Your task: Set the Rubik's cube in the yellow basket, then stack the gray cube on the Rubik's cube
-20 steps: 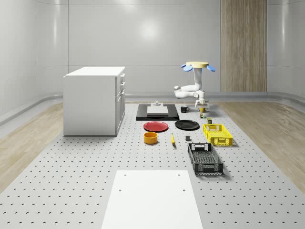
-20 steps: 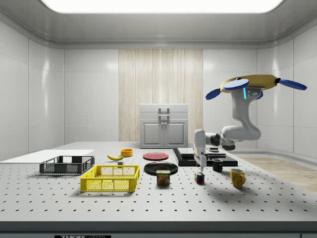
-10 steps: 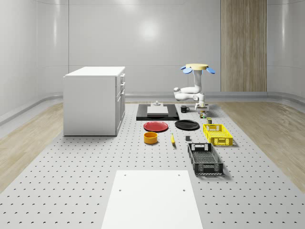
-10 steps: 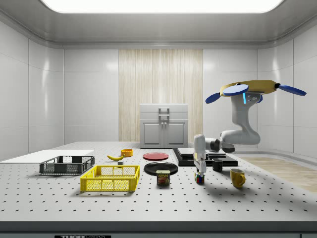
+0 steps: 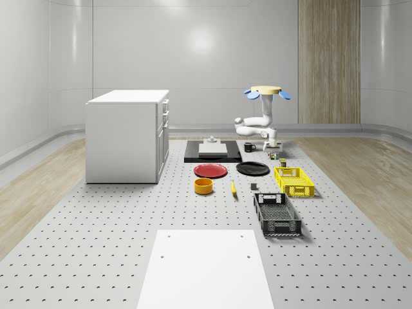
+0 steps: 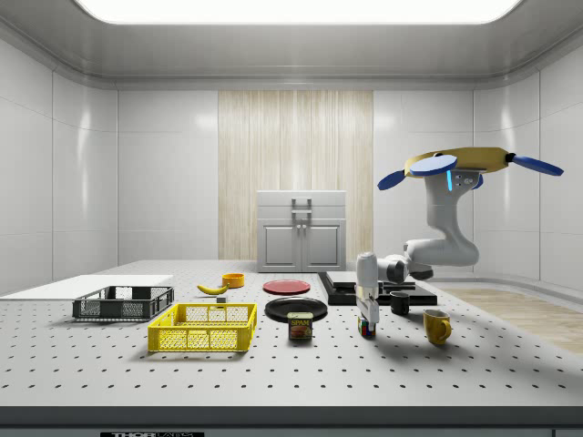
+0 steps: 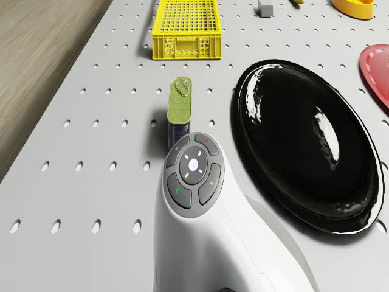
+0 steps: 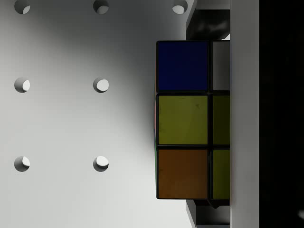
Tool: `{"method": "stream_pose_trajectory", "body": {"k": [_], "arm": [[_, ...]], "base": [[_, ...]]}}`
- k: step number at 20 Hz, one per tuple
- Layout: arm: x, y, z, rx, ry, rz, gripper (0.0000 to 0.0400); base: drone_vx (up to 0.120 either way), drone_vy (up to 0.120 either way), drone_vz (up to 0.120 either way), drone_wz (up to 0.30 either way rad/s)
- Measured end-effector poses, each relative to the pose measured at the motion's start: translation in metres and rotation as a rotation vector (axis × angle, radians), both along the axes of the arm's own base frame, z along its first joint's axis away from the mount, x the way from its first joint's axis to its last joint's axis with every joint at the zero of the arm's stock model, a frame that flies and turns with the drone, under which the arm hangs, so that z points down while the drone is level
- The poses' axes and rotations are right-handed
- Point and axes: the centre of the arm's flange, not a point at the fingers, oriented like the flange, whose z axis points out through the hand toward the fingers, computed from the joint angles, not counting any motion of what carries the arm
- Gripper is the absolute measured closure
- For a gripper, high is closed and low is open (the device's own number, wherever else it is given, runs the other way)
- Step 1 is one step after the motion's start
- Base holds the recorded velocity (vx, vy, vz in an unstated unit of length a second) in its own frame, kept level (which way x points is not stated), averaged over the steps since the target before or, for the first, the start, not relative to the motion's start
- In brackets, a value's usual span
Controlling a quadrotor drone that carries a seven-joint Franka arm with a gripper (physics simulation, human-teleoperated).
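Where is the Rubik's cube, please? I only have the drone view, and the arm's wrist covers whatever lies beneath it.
Observer: In the side view, the Rubik's cube sits on the table directly beneath the gripper, between the can and a yellow mug.
Operator: Thank you. Is the drone resting on anything?
Observer: No, the drone hovers well above the table, to the side view's right of the cube.
Operator: How does the cube look from the wrist?
Observer: Close up, with blue, yellow-green and orange tiles in a column on the face towards the camera.
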Motion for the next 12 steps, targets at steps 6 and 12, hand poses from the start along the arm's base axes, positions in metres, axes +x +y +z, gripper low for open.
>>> {"method": "stream_pose_trajectory", "body": {"k": [6, 12], "arm": [[0.0000, 0.0000, 0.0025, 0.000, 0.000, 0.000, 0.0029], [0.0000, 0.0000, 0.0031, 0.000, 0.000, 0.000, 0.0065]], "base": [[0.000, 0.000, 0.000, 0.000], [0.000, 0.000, 0.000, 0.000]]}}
